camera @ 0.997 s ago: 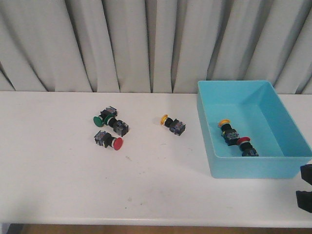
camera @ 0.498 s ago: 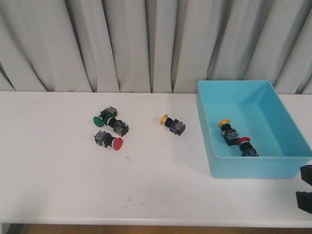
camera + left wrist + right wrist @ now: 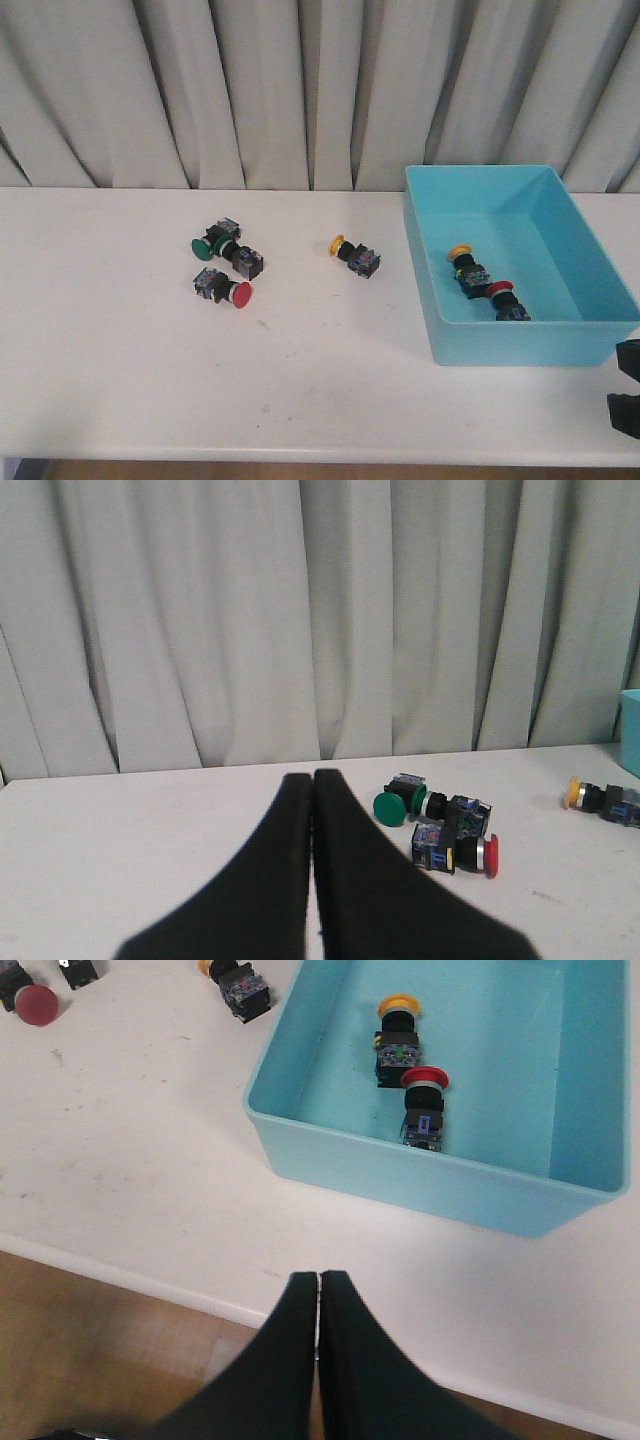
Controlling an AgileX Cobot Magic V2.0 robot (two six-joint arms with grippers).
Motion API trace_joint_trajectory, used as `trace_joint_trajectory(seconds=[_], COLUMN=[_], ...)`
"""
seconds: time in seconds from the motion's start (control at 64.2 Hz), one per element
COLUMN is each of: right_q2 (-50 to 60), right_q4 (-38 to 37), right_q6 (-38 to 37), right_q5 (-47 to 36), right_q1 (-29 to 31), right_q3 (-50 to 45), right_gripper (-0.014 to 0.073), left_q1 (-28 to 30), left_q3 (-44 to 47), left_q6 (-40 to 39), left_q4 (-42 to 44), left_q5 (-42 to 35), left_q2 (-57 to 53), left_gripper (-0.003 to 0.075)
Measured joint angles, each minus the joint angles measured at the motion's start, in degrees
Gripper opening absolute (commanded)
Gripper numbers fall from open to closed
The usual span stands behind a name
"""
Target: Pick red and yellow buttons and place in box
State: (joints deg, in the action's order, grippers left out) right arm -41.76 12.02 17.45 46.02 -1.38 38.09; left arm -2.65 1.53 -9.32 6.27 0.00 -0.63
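So far, roughly half done, judging by the count of buttons.

Front view: the box (image 3: 520,262) sits on the table (image 3: 130,360) at about 3 o'clock from the table's middle. Inside it lie a yellow button (image 3: 463,258) and a red button (image 3: 505,298), end to end, the red one nearer the front wall. Outside, a second yellow button (image 3: 352,253) lies near the centre, well apart from the box at its 9 o'clock. Further toward 9 o'clock is a cluster: a second red button (image 3: 226,290) just beside two green buttons (image 3: 216,243), each with its own dark switch body (image 3: 246,262); whether they touch cannot be told. Only a dark part of the right arm (image 3: 627,400) shows at the frame's lower right edge.

Left wrist view: the left gripper (image 3: 312,880) has its fingers pressed together, holding nothing, well above the table. The green buttons (image 3: 398,802) and the outside red button (image 3: 460,850) lie ahead at about 1 o'clock, the outside yellow button (image 3: 595,798) further toward 3 o'clock.

Right wrist view: the right gripper (image 3: 318,1360) is likewise closed and empty, hanging past the table's front edge, short of the box (image 3: 420,1175). Both boxed buttons are visible, yellow (image 3: 398,1025) and red (image 3: 424,1100).

Judgement: one red and one yellow remain to be picked; the greens stay.
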Motion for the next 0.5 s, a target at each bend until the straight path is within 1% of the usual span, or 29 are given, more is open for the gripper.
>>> trace_joint_trajectory(seconds=[0.14,0.218,0.358,0.498], right_q2=[0.07,2.02,14.67,26.5], right_q4=[0.0,-1.34,-3.28,-2.96], right_q6=[0.0,0.63,1.04,1.08], right_q5=[-0.09,-2.02,-9.73,-17.91], right_q1=[0.0,-0.38,-0.44,-0.44], right_q3=[-0.11,-1.53,-8.48,-15.03], right_gripper=[-0.0008,-0.0008,-0.0008,-0.0008], left_q1=[0.0,0.0,0.0,0.0], left_q3=[0.0,0.0,0.0,0.0], left_q6=[0.0,0.0,0.05,0.05], left_q4=[0.0,0.0,0.0,0.0], left_q5=[0.0,0.0,0.0,0.0], left_q2=[0.0,0.0,0.0,0.0], left_gripper=[-0.0007,-0.0007,-0.0007,-0.0007])
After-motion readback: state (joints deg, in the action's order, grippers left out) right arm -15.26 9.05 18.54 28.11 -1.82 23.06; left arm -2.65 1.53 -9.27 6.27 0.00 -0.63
